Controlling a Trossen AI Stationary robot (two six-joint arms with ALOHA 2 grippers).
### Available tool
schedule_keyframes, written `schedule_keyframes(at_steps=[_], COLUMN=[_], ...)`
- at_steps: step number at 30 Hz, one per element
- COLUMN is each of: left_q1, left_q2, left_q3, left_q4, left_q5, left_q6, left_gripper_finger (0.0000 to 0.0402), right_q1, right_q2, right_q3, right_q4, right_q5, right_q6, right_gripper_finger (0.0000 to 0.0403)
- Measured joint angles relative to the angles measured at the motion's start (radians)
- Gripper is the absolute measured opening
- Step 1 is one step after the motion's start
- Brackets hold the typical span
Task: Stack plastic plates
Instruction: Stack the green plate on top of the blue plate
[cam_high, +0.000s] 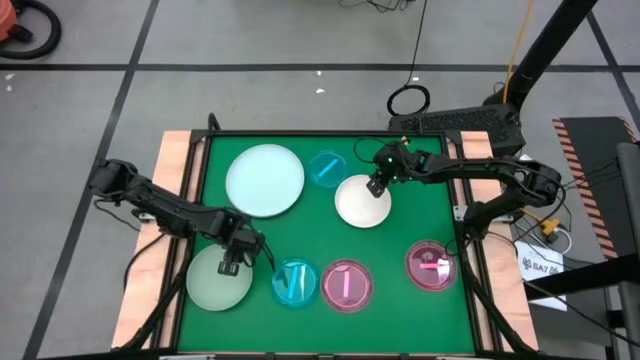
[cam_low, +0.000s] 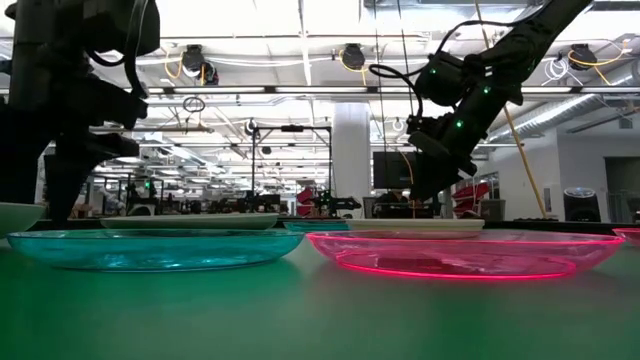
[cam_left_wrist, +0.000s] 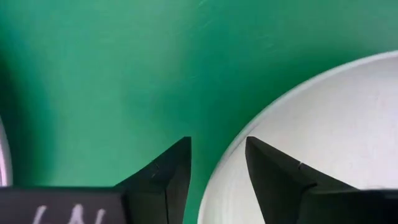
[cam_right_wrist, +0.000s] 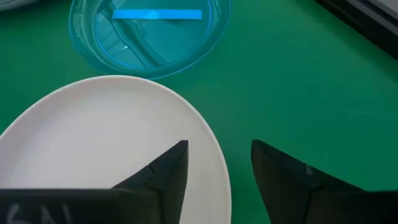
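Where overhead blurs: pincer (cam_right_wrist: 217, 177) astride white plate (cam_right_wrist: 93, 143).

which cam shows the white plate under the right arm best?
High view: the whole white plate shows, right tool at its rim. Right wrist view cuts off part of it; low view gives a thin edge-on sliver; left wrist view misses it.

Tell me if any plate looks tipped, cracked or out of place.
Nothing stands out. The plates lie flat and apart on the green mat, none stacked; no cracks or spills show.
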Motion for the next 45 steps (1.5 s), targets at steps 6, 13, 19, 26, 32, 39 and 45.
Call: schedule_keyframes(at_steps=[6,13,19,26,32,39,45], left_q1=[0.000,-0.010,-0.050,-0.059,0.010,0.148,0.367], left_q2=[0.000,-0.002,-0.009,-0.029,-0.029,-0.029,-0.030], left_q3=[0.000,0.002,0.004,0.128,0.270,0.404,0.481], left_q4=[-0.002,0.003,-0.004,-0.164,-0.272,-0.334,-0.342], left_q5=[0.002,0.014,0.014,-0.064,-0.090,-0.107,-0.108], left_q6=[0.052,0.058,0.062,0.048,0.099,0.285,0.432], left_gripper_finger=[0.0090,0.0011,0.0008,0.0008,0.0008,0.0008,0.0008], right_q1=[0.000,0.000,0.000,0.000,-0.007,-0.026,-0.032], right_q2=[0.000,0.000,0.000,0.000,0.000,-0.062,-0.142], right_q3=[0.000,0.000,0.000,0.000,0.001,0.001,0.001], right_q4=[-0.002,-0.001,0.025,0.066,0.148,0.162,0.163], right_q5=[-0.001,-0.001,-0.003,-0.006,-0.006,-0.008,-0.009], right_q6=[0.000,0.000,0.000,-0.031,-0.091,-0.138,-0.167], right_gripper_finger=[0.0169,0.0169,0.0169,0.0169,0.0169,0.0169,0.0169])
